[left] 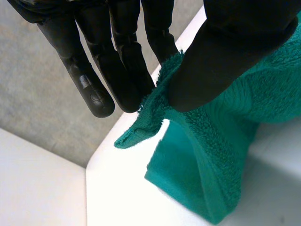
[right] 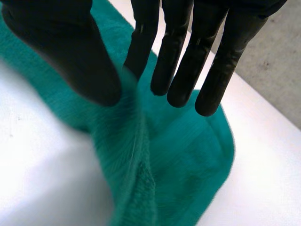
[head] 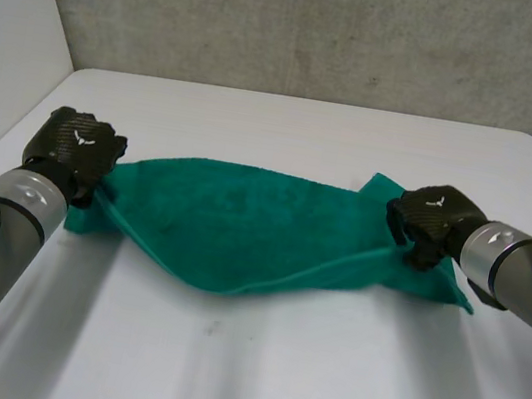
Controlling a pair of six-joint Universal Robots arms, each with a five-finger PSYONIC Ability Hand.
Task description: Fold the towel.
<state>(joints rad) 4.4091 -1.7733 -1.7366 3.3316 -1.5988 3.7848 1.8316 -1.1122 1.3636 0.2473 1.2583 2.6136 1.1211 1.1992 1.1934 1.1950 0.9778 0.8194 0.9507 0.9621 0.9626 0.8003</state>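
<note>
Over the white table, green towel between two thumb-and-finger pinches: left hand clearly, right hand seemingly likewise.

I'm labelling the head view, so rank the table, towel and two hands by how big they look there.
1. table
2. towel
3. left hand and right hand: they look about alike, so unranked.

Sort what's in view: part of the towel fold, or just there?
In the job:
green towel, sagging between the hands
left hand, pinching one end
right hand, pinching the opposite end

Just there:
white table
grey wall
</note>
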